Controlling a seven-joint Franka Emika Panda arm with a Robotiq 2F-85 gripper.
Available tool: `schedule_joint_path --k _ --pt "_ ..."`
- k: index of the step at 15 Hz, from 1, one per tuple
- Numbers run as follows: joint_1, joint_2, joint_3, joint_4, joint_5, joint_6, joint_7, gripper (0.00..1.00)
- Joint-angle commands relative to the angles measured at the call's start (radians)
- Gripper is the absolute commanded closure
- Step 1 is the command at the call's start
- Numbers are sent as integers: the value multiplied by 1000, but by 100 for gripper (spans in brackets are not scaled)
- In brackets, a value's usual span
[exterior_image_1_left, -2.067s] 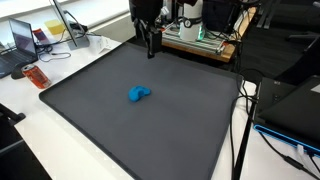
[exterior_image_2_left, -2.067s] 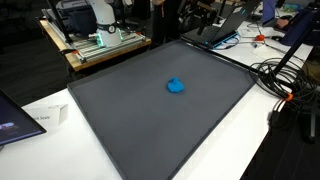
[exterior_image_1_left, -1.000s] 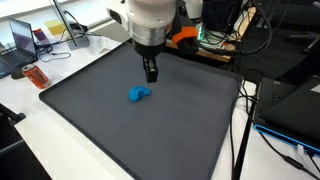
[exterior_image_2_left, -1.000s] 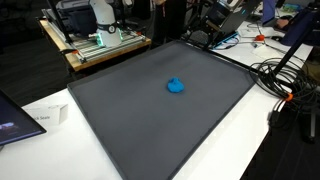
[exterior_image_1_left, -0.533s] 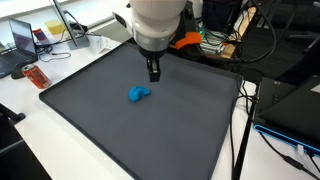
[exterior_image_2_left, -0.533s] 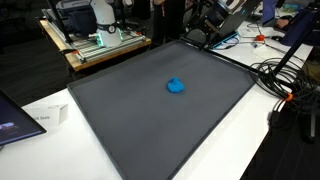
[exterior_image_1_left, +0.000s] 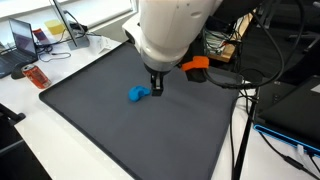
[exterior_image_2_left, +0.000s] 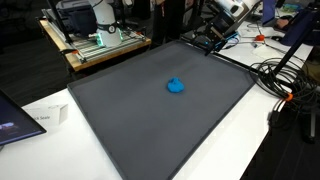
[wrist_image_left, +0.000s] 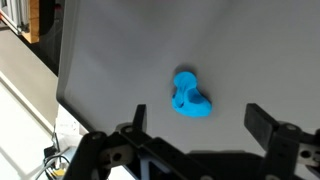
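The fingers (wrist_image_left: 264, 124) are spread wide and grip nothing. In the wrist view the blue piece (wrist_image_left: 190, 94) lies on the dark table (wrist_image_left: 110, 60), in the gap between them. In an exterior view the fingers (exterior_image_1_left: 156, 87) seem to hang just beside the blue piece (exterior_image_1_left: 138, 94), but they are well above it and do not touch it. The blue piece (exterior_image_2_left: 176, 86) sits near the table's middle in both exterior views, well apart from the clutter beyond the edges.

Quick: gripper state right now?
Gripper: open, jaws apart, holding nothing; the blue piece lies on the mat.
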Motion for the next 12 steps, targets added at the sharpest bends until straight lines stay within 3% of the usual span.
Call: schedule_joint_path --k 1,7,12 --pt "21 105 -25 129 11 -41 75 0" --pt "28 227 -44 251 14 -103 155 0" --pt "1 238 -29 262 1 -76 112 0"
